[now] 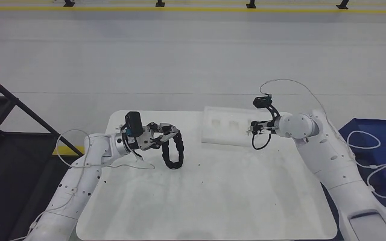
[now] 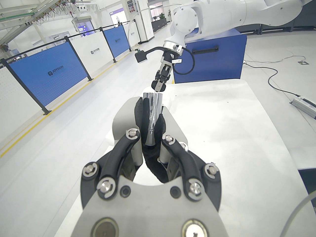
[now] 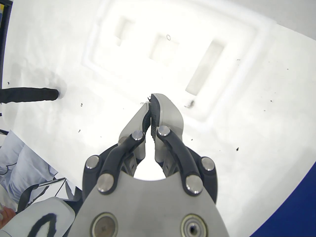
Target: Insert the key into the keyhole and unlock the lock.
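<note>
L gripper (image 1: 164, 134) clamped on lock (image 2: 152, 117) by chrome barrel, held above table (image 1: 241, 199), cable (image 1: 175, 153) dangling. Barrel looks rigid, heavyish, slick, so grip mid-length. R gripper (image 3: 151, 99) pinched together on what looks like key (image 2: 156, 90), by tray (image 1: 223, 126), well apart from lock; tiny, light, apt to twist.

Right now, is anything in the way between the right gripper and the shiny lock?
Nothing visible is. The left gripper holds the shiny lock up, and the shut right gripper faces its end across open air. The foam tray lies lower, on the table.
</note>
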Motion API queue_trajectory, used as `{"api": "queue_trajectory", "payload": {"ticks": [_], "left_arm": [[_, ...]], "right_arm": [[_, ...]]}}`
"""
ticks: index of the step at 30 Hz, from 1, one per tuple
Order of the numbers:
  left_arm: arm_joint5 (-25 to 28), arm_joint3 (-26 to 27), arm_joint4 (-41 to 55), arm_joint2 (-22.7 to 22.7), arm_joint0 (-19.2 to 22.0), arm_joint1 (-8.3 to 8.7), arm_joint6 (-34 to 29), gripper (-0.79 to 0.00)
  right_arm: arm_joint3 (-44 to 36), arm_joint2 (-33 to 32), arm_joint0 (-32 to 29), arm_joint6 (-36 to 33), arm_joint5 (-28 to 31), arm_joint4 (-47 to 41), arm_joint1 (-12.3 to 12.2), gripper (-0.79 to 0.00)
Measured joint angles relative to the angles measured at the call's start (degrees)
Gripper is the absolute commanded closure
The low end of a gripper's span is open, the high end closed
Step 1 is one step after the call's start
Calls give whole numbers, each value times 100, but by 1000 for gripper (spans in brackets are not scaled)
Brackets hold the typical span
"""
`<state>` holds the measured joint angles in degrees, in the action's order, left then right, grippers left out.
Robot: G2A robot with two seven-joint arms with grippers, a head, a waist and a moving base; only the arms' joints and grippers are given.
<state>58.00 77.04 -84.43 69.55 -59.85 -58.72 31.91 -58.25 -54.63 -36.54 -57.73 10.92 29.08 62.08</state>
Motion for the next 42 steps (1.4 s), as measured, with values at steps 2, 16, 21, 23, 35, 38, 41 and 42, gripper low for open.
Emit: {"api": "queue_trajectory", "payload": {"ticks": [2, 16, 21, 23, 35, 38, 41, 42], "left_arm": [[0, 0, 0, 0, 0, 0, 0, 0], [0, 0, 0, 0, 0, 0, 0, 0], [0, 0, 0, 0, 0, 0, 0, 0], [0, 0, 0, 0, 0, 0, 0, 0], [0, 0, 0, 0, 0, 0, 0, 0], [0, 0, 0, 0, 0, 0, 0, 0], [0, 0, 0, 0, 0, 0, 0, 0], [0, 0, 0, 0, 0, 0, 0, 0]], "right_arm": [[198, 36, 60, 49, 43, -1, 25, 0], [705, 18, 2, 561, 1, -3, 82, 0], [592, -88, -111, 666, -24, 68, 41, 0], [486, -157, -186, 705, -55, 86, 14, 0], [-69, -517, -587, 645, -207, 187, -131, 0], [-46, -549, -613, 631, -211, 178, -138, 0], [46, -534, -585, 666, -186, 165, -122, 0], [83, -518, -568, 676, -173, 165, -113, 0]]}}
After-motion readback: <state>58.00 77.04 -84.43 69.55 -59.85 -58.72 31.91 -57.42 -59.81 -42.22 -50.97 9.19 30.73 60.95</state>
